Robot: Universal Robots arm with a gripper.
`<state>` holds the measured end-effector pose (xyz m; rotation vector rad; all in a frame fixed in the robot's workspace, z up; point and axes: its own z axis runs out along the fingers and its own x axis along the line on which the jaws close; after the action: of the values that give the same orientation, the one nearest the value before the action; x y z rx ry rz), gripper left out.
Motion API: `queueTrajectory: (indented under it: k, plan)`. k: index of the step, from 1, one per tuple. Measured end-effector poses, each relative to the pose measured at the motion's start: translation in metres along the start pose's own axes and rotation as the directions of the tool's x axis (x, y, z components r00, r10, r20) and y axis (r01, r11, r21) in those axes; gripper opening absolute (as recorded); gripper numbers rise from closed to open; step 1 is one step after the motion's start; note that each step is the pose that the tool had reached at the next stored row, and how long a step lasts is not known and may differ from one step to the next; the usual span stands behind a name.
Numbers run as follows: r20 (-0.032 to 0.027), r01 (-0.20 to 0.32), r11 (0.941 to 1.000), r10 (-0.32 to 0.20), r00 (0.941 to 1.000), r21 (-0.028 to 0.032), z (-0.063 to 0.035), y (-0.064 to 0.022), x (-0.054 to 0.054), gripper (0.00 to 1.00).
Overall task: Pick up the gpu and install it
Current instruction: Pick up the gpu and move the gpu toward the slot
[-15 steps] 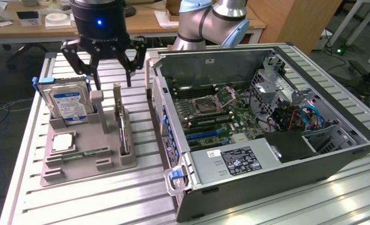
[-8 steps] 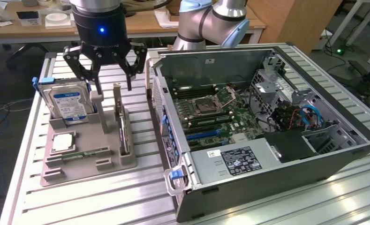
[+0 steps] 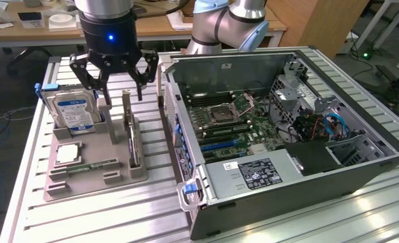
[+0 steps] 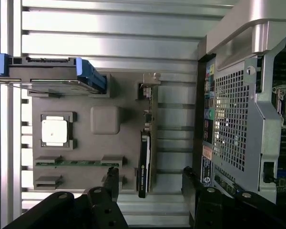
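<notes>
The slatted metal surface (image 3: 84, 217) is carrying everything here, and the open computer case (image 3: 226, 66) is lying on its side toward the exterior view's right, with its motherboard (image 3: 233, 121) facing up. Just beside it, a grey holder tray (image 3: 84, 185) is keeping the spare parts in their own slots. The hard drive (image 3: 74, 111) is standing upright at the end nearer the arm. The gpu (image 3: 130, 131) is standing on its long edge in the slot nearest the case, with nothing gripping it. The claw (image 3: 122, 88) is hanging released, jaws spread wide, above that end of the tray, over the card and touching neither it nor the drive. The work is therefore looking like the approach before the pick-up, with nothing lifted and nothing installed. A good grasp is calling for the jaws to straddle the card's thin upper edge squarely and to come down without brushing the drive or the case wall close by. The exterior view is giving the height of the claw over the tray and the empty blue slots (image 3: 216, 145) on the board. The wrist view is looking straight down the fingertips (image 4: 112, 179) and showing the card lying in line between them. It is also picking out the silver bracket (image 4: 151, 78) at the card's far end. Smallest of all, the processor (image 3: 69, 153) and the green memory stick (image 3: 91, 166) are resting untouched in their own seats
</notes>
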<state>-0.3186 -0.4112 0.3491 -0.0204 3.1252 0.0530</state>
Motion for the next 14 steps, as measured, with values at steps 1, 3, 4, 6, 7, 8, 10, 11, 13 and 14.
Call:
queueTrajectory:
  k: [1, 3, 4, 6, 7, 8, 10, 11, 13, 14]
  plan:
    - [-0.0001, 0.0, 1.0, 0.0, 1.0, 0.0001, 0.0009, 0.0, 0.0, 0.65]
    - [0.0, 0.0, 1.0, 0.0, 1.0, 0.0, 0.0028, -0.0001, 0.0, 0.65]
    - [0.0, 0.0, 1.0, 0.0, 1.0, 0.0, 0.0037, -0.0001, 0.0, 0.65]
    - [0.0, 0.0, 1.0, 0.0, 1.0, 0.0, 0.0056, -0.0002, 0.0, 0.65]
    - [0.0, 0.0, 1.0, 0.0, 1.0, 0.0, 0.0065, -0.0002, 0.0, 0.65]
    - [0.0, 0.0, 1.0, 0.0, 1.0, 0.0, 0.0075, -0.0003, 0.0, 0.65]
    - [0.0001, 0.0, 1.0, 0.0, 1.0, 0.0, 0.01, -0.0003, 0.0, 0.65]
    - [0.0, 0.0, 1.0, 0.0, 1.0, 0.0, 0.0113, -0.0004, 0.0, 0.65]
    - [0.0, 0.0, 1.0, 0.0, 1.0, 0.0, 0.014, -0.0005, 0.0, 0.65]
    - [0.0, 0.0, 1.0, 0.0, 1.0, 0.0001, 0.0153, -0.0005, 0.0, 0.65]
